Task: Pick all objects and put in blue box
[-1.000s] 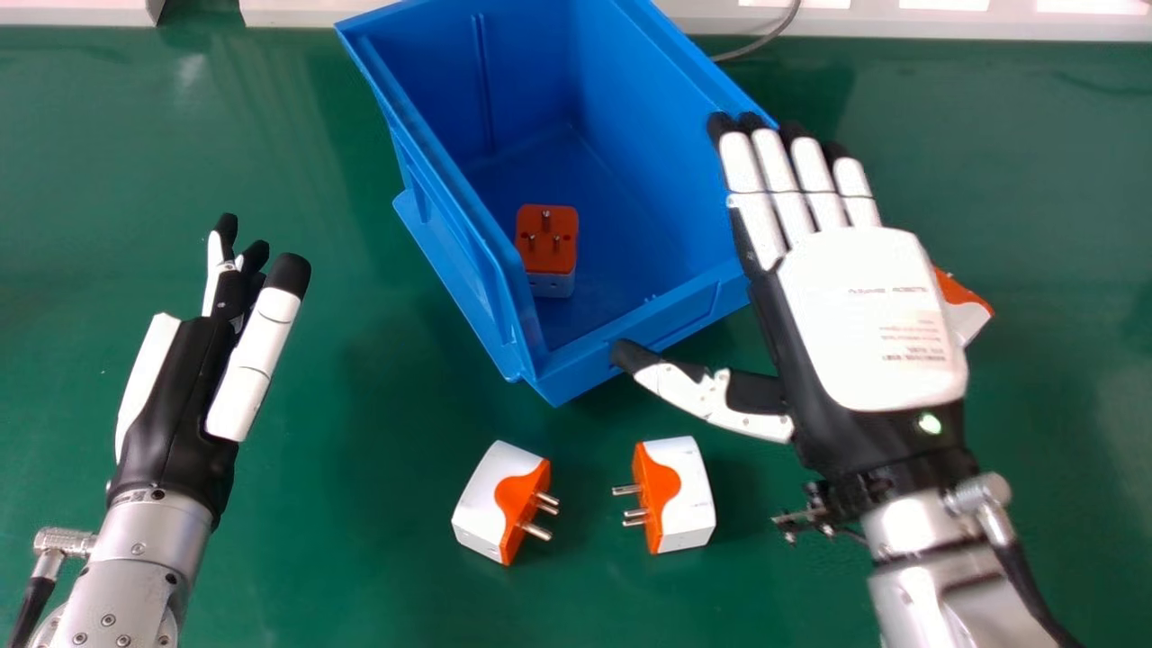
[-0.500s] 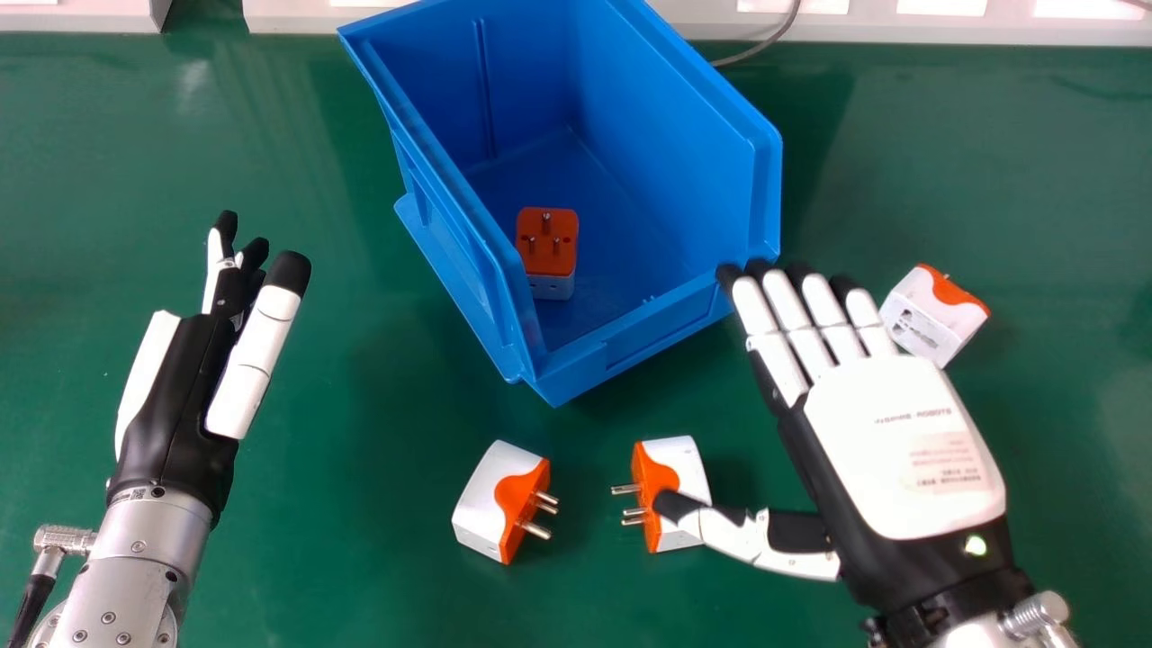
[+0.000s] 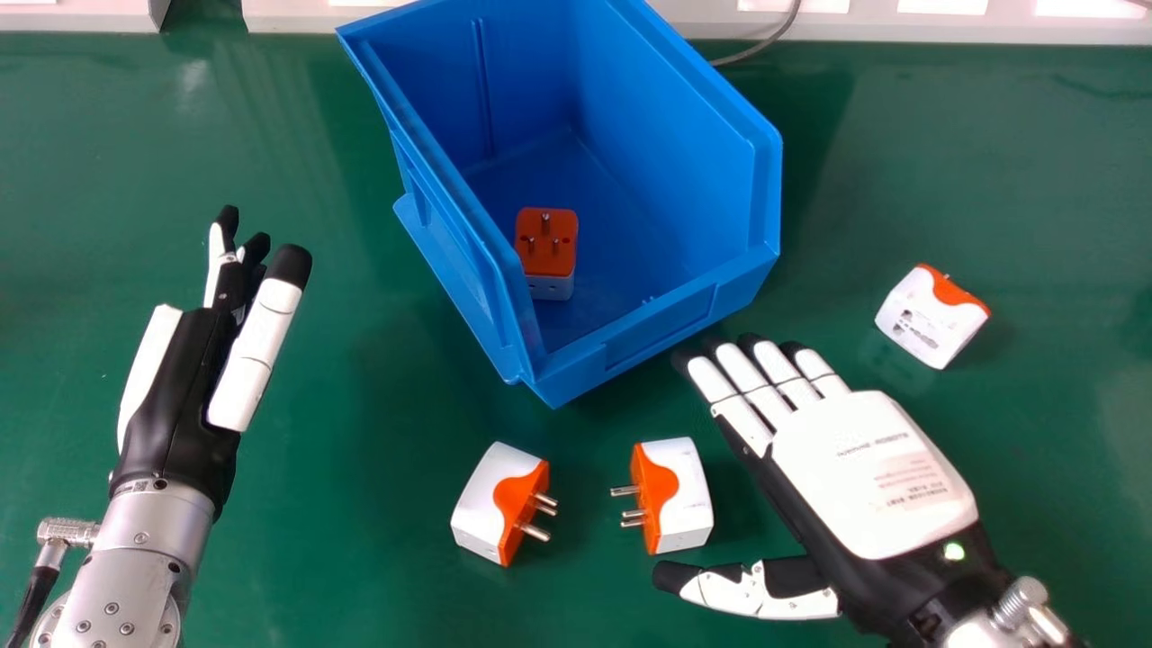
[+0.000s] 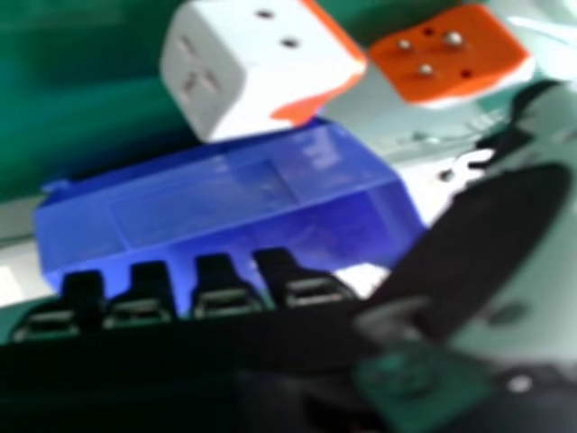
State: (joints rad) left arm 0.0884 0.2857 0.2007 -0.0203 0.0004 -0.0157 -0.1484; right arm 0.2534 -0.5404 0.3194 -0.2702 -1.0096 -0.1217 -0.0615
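Observation:
In the head view my right hand (image 3: 868, 477) is open, its straight fingers beside the box's near corner and its thumb just below the middle plug adapter (image 3: 686, 495). My left hand (image 3: 193, 387) is open at the left, touching nothing. The blue box (image 3: 643, 346) holds one orange and white adapter (image 3: 546, 243), pins up. Another adapter (image 3: 486, 504) lies left of the middle one, their pins facing each other. A fourth adapter (image 3: 927, 315) lies at the right. The right hand view shows my right hand (image 4: 180, 361), the box (image 4: 198, 198), a white adapter (image 4: 243, 68) and an orange-faced adapter (image 4: 451, 54).
The green table (image 3: 297, 540) carries everything. Along its back edge stands a pale panel (image 3: 900, 27), and a grey cable (image 3: 760, 47) runs behind the box. The box's raised side wall (image 3: 441, 180) leans between my left hand and the adapter inside.
My right hand has come back from over the box's right rim, toward the near side and then left, beside the middle adapter. It stays open. The left hand has barely moved.

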